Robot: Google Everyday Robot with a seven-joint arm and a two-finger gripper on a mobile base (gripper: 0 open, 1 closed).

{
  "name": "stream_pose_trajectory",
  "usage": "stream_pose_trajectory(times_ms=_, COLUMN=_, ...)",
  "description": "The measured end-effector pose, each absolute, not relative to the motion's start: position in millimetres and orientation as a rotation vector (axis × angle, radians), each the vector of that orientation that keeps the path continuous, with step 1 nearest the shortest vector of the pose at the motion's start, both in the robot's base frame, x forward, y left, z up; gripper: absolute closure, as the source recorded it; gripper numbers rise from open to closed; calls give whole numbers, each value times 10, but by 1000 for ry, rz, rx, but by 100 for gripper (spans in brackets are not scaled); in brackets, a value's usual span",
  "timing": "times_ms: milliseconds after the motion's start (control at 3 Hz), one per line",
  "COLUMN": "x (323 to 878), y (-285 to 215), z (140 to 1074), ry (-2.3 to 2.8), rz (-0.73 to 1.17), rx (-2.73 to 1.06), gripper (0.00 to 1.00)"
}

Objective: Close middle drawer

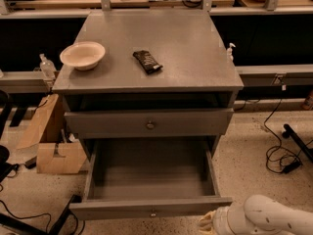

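The middle drawer of the grey cabinet is pulled far out. It is a deep, plain, empty box with a low front panel and a small round knob. My gripper is at the bottom edge of the camera view, just below the right end of that front panel. It sits at the tip of the white arm. Whether it touches the panel cannot be seen.
The drawer above stands slightly out, with a dark gap over it. A cream bowl and a dark snack bar lie on the cabinet top. A cardboard box and cables lie on the floor at either side.
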State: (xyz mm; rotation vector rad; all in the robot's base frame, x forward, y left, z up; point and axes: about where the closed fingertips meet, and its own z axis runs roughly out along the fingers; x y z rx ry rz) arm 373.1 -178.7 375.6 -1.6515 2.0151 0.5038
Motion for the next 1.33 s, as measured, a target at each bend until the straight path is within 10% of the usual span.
stream_pose_trajectory(times_ms=1333, x=3738, y=-1738, z=3704, ry=1971, rz=480, rx=-1642, gripper=100)
